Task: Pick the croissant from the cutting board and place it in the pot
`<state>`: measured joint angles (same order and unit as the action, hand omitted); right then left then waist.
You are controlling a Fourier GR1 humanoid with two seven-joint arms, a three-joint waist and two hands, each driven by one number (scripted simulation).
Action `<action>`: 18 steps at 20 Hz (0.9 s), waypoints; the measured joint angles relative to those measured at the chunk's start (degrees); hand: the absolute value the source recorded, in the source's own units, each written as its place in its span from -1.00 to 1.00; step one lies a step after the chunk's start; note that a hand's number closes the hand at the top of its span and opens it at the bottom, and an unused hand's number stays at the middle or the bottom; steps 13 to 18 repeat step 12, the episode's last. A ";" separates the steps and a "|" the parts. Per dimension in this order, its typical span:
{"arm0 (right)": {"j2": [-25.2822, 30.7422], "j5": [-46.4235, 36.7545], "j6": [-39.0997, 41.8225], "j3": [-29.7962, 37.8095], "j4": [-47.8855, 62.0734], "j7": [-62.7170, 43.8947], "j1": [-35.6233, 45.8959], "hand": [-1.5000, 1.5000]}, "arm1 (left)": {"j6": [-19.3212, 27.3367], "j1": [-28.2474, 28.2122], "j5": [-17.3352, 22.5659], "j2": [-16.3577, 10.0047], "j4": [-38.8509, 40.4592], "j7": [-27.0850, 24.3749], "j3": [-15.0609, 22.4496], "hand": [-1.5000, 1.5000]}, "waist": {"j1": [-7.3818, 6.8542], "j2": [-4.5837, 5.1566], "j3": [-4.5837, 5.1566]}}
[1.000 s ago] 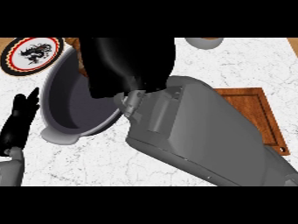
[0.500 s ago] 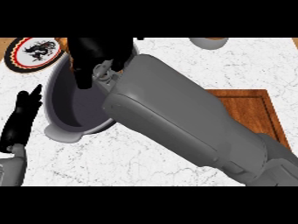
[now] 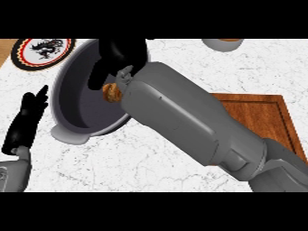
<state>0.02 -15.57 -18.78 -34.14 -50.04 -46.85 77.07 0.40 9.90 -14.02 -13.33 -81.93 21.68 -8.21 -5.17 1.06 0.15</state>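
Right hand [image 3: 121, 55] shifted over pot [image 3: 83, 107]; half-hidden croissant [image 3: 111, 92] out of the fingers, just below; left hand [image 3: 25, 121] straight-fingered.

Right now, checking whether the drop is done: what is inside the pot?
A brown croissant shows over the dark inside of the pot, just under the right hand. Hand and forearm cover the right side, so whether it rests on the bottom cannot be told.
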 measured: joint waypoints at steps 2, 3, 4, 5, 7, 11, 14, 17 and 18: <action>-0.01 2.38 -4.94 -0.17 0.18 2.07 -0.82 -1.00 | 0.02 0.18 -0.15 0.05 0.09 0.05 0.14 0.00 | -0.13 0.04 -0.01; -0.02 3.34 -7.30 0.25 0.23 3.05 -0.86 -1.00 | 0.17 0.27 -0.29 0.22 0.10 0.23 0.26 0.00 | -0.01 0.02 -0.03; -0.02 4.20 -9.76 0.65 0.24 3.96 -0.84 -1.00 | 0.24 0.38 -0.38 0.05 0.07 0.31 0.14 0.00 | 0.05 0.00 -0.04; -0.02 4.78 -12.70 0.99 0.17 5.20 -1.37 -1.00 | 0.15 0.54 -0.32 -0.22 0.07 0.33 -0.06 0.00 | 0.12 -0.01 -0.05; 0.00 6.01 -17.85 1.60 0.05 6.73 -1.43 -1.00 | 0.35 0.63 -0.34 -0.10 -0.10 0.66 -0.15 0.00 | 0.38 -0.12 -0.06; 0.06 7.23 -25.88 2.92 0.31 11.28 -3.22 -1.00 | 0.67 -0.61 -0.18 -0.13 -0.05 0.23 -0.80 0.00 | 1.61 -0.38 -0.09; 0.07 7.43 -27.44 3.37 0.27 12.70 -4.18 -1.00 | 0.68 -0.88 -0.14 -0.16 -0.60 0.66 -0.87 0.00 | 1.96 -0.47 -0.11; 0.07 7.43 -27.44 3.37 0.27 12.70 -4.18 -1.00 | 0.68 -0.88 -0.14 -0.16 -0.60 0.66 -0.87 0.00 | 1.96 -0.47 -0.11; 0.07 7.43 -27.44 3.37 0.27 12.70 -4.18 -1.00 | 0.68 -0.88 -0.14 -0.16 -0.60 0.66 -0.87 0.00 | 1.96 -0.47 -0.11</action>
